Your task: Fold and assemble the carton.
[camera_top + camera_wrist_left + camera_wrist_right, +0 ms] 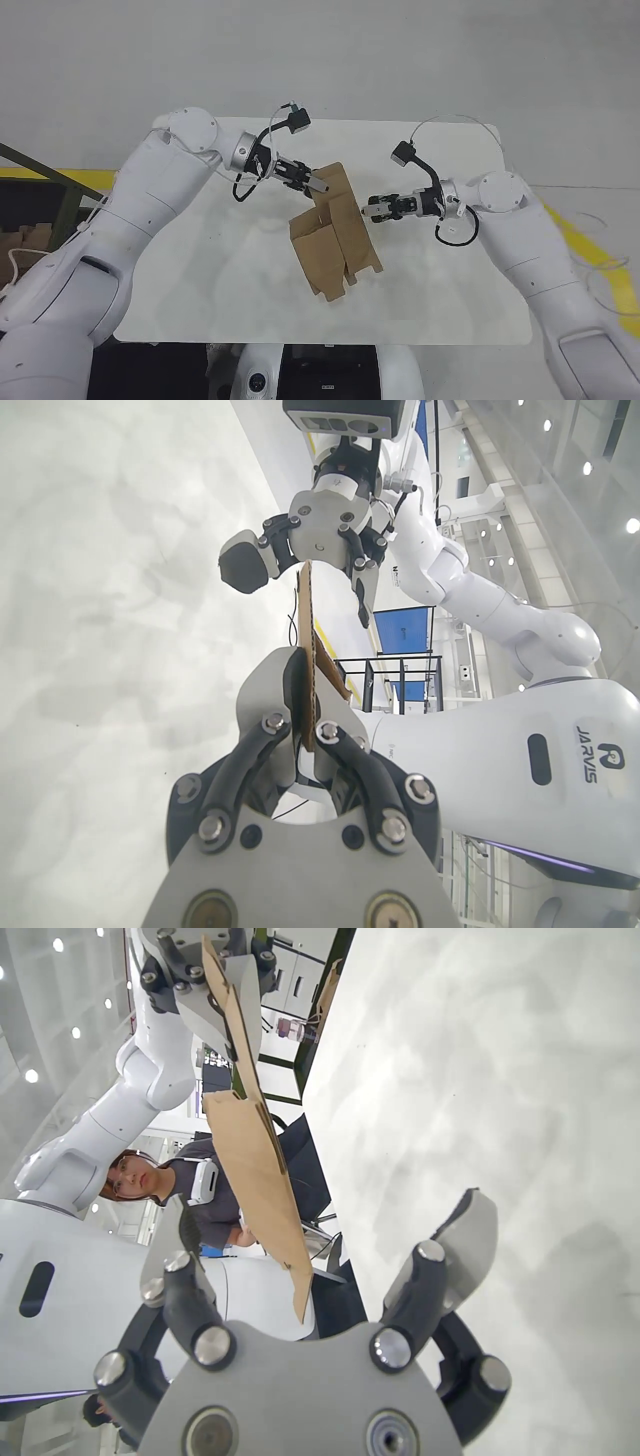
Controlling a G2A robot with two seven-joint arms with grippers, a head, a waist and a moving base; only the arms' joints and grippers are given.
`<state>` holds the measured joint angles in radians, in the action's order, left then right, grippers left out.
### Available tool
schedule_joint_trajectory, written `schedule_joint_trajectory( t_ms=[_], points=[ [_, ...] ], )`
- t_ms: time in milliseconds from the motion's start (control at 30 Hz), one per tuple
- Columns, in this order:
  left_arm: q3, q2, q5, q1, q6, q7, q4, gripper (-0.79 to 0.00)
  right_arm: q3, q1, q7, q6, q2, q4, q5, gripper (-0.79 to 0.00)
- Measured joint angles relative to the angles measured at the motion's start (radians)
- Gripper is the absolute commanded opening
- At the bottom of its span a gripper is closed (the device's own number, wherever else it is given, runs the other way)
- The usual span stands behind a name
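The carton, partly unfolded, is held up over the middle of the table, its upper flap pinched between the closed fingers of the left gripper, while the right gripper sits just beside its other edge, fingers spread wide and holding nothing.

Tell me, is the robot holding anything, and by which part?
Yes: the left gripper is shut on the carton, pinching the edge of one panel. The right gripper is open around the opposite edge, not gripping.
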<state>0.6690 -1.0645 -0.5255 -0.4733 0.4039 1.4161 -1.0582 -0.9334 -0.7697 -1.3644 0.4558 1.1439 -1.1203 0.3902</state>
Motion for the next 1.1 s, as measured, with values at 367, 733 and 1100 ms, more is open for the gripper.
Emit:
schedule_joint_trajectory(
  t_ms=[367, 733, 1100],
  points=[
    [-0.011, -0.013, -0.028, 0.006, 0.001, -0.001, 0.022, -0.785, 0.098, 0.042, -0.020, -0.020, -0.008, 0.012, 0.092, -0.453],
    [0.000, -0.004, -0.034, 0.002, 0.005, -0.005, 0.030, -0.785, 0.191, 0.089, -0.026, -0.026, -0.016, 0.015, 0.143, -0.600],
    [0.005, 0.006, -0.026, -0.010, 0.008, -0.008, 0.026, -0.499, 0.248, 0.113, -0.020, -0.020, -0.026, 0.004, 0.223, -0.785]
  ],
)
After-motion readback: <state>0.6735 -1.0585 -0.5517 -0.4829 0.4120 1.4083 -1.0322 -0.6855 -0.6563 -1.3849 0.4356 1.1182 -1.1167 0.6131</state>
